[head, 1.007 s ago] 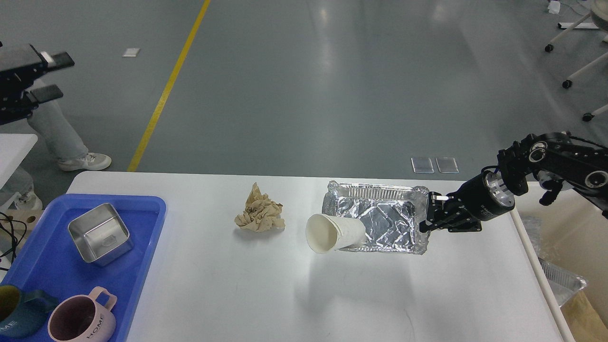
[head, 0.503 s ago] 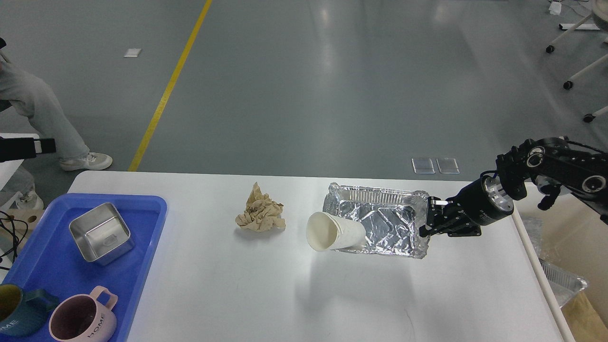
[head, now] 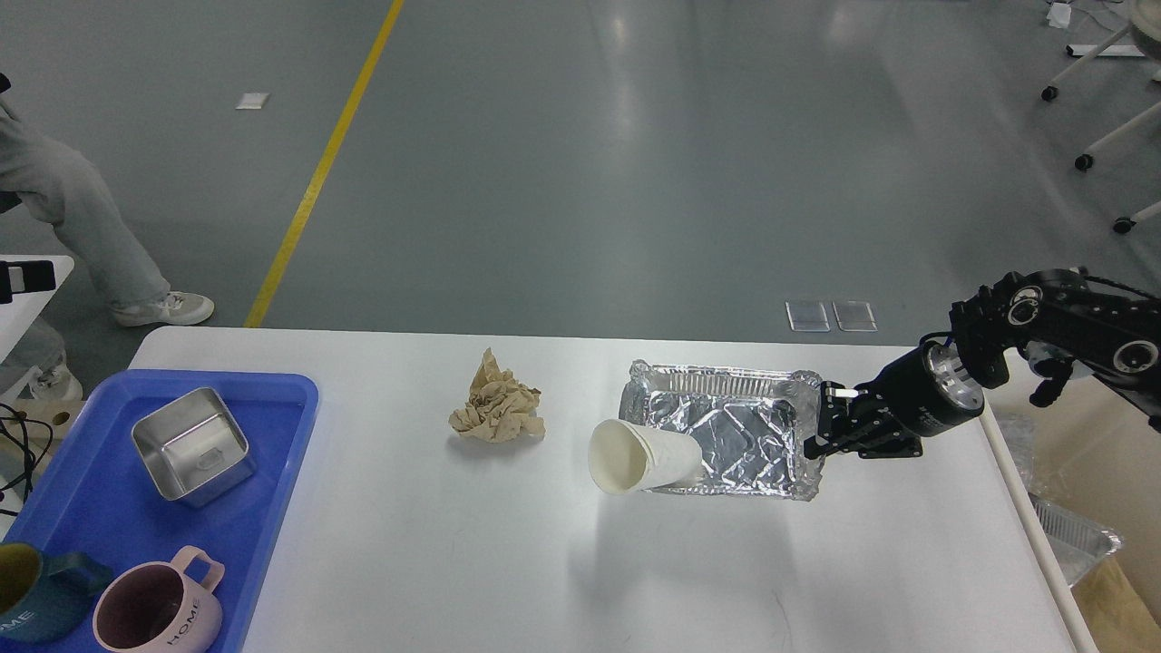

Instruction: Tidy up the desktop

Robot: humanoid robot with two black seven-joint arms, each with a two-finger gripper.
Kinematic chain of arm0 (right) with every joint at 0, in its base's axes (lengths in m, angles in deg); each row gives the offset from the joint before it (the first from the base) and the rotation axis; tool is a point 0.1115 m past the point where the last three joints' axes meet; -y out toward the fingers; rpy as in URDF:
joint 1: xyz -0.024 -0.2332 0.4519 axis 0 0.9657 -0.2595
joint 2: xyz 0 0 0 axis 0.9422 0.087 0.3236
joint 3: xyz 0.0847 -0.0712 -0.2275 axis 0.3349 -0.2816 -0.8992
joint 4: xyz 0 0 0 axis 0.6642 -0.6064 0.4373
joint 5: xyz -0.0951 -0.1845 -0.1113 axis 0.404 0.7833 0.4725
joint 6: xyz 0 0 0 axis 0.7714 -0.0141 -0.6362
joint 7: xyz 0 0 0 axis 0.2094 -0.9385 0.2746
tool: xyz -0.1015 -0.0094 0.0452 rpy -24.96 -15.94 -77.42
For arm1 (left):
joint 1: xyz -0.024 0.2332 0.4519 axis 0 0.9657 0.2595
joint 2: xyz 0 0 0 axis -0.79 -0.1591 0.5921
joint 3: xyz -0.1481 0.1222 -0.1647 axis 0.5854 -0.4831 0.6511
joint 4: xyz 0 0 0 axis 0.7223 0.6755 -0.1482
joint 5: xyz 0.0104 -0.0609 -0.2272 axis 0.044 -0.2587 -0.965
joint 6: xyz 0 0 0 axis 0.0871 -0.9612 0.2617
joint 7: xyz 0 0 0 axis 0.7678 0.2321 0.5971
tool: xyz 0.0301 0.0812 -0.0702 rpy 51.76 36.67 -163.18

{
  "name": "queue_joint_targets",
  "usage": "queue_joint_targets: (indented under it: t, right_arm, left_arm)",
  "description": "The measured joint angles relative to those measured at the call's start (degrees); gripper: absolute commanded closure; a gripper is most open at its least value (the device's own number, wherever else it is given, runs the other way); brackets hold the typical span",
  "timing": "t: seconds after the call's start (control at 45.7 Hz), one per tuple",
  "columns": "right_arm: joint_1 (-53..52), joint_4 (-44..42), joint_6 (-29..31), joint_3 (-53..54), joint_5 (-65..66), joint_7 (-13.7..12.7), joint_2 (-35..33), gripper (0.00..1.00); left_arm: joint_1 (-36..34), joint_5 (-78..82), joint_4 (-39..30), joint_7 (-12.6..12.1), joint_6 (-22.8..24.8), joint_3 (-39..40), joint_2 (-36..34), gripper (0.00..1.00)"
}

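The white desktop carries a crumpled brown paper ball near its far middle. To the right of it a crinkled foil tray is held up above the desktop, with a white paper cup on its side across the tray's left edge, mouth facing left. My right gripper reaches in from the right and is shut on the foil tray's right rim. The tip of my left gripper shows at the left edge.
A blue tray at the left holds a square metal container, a pink mug and a dark blue mug. Off the right edge stands a beige bin with another foil tray inside. A person's legs stand far left.
The foil tray, still held up in the air, has moved slightly nearer, the cup shifting with it. My right gripper stayed at about the same height. The person at left moved.
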Motion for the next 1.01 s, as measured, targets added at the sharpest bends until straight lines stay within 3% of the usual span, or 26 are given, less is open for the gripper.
queue_joint_targets:
  t: [0.219,0.416,0.722,1.007]
  right_arm:
    - [0.0,0.0,0.1,0.0,0.0,0.0,-0.1,1.00]
    - [0.0,0.0,0.0,0.0,0.1,0.0,-0.2,1.00]
    - [0.0,0.1,0.0,0.1,0.0,0.1,-0.7,1.00]
    - [0.0,0.1,-0.1,0.1,-0.1,0.1,-0.8,1.00]
  left_arm:
    - [0.4,0.3,3.2,-2.2,-1.6,-0.1,7.6,0.15]
    - [0.5,6.5,14.2,-6.8,-1.9,-0.2,24.0,0.14]
    - [-0.7,19.4,34.5,-7.2,-4.1,-0.2,51.3,0.14]
    - [-4.7,23.2,42.2,-7.4,-9.6,-6.1,65.4,0.14]
